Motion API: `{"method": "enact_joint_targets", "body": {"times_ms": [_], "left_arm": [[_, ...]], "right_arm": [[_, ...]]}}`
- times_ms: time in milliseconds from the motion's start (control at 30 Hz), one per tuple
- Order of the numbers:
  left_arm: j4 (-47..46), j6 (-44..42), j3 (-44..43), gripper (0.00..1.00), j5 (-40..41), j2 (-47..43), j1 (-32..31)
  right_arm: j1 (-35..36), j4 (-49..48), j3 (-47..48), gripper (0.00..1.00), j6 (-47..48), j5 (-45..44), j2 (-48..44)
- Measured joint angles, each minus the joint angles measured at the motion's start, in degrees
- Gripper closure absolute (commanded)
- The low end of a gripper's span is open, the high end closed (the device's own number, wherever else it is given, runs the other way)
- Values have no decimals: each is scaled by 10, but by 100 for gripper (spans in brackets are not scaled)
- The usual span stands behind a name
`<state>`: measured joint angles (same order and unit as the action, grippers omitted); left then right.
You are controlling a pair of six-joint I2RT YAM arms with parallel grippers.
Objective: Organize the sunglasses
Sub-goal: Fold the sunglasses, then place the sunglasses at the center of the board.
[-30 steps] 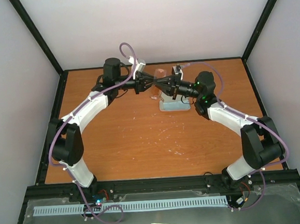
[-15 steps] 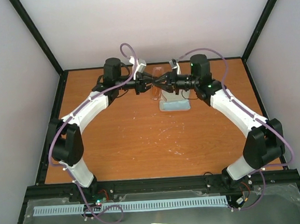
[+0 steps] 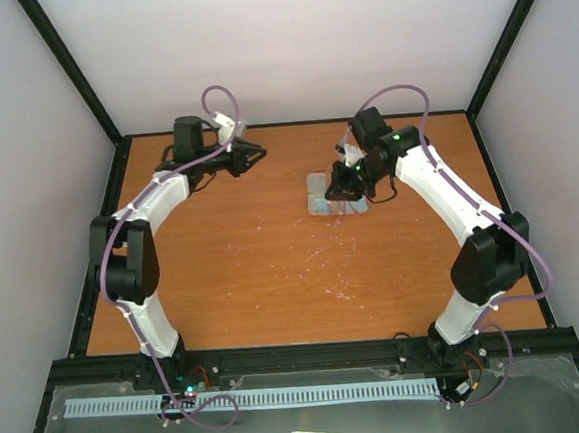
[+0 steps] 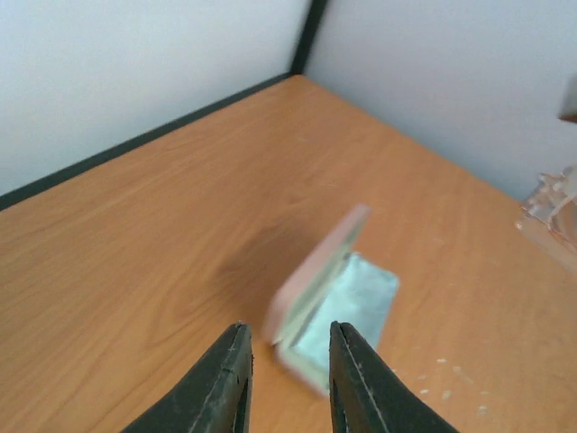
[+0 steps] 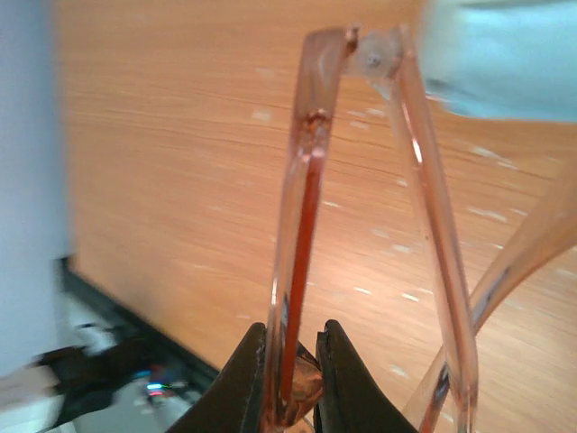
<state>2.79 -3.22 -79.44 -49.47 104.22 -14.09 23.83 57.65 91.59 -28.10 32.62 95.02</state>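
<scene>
Orange-amber plastic fills the right wrist view. The right tool [image 5: 293, 347] is clenched on the thin frame of the sunglasses [image 5: 302, 207], which rise from the fingers with one slender arm angled alongside. The blue-grey cloth [image 5: 505, 54] lies blurred beyond.

The top view does not resolve this grip. It shows the right tool [image 3: 344, 182] over the cloth [image 3: 319, 204] at the far middle of the desk [image 3: 274, 268], with the left tool [image 3: 253, 157] well apart to its left.

The left wrist view shows the left tool [image 4: 288, 329] released, with nothing between its fingers. Past them a pink case [image 4: 311, 284] stands tilted and blurred against the cloth [image 4: 365, 298]. The top view does not separate the case from the cloth.
</scene>
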Motion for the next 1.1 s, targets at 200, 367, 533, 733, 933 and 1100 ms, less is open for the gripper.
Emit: {"method": "enact_joint_targets", "body": {"times_ms": [200, 367, 533, 733, 933, 1100], "left_arm": [[25, -29, 0, 74, 25, -7, 61], [37, -49, 16, 73, 33, -30, 63], [44, -52, 37, 74, 35, -52, 62], [46, -52, 56, 73, 40, -63, 62], [47, -52, 63, 73, 44, -73, 62], [47, -53, 66, 73, 47, -82, 62]], "right_arm": [[0, 141, 0, 97, 39, -200, 39], [0, 200, -54, 97, 33, -334, 59], [0, 223, -123, 97, 20, -421, 87], [0, 205, -174, 97, 15, -454, 126], [0, 165, -186, 93, 15, -455, 167], [0, 158, -189, 77, 17, -458, 174]]}}
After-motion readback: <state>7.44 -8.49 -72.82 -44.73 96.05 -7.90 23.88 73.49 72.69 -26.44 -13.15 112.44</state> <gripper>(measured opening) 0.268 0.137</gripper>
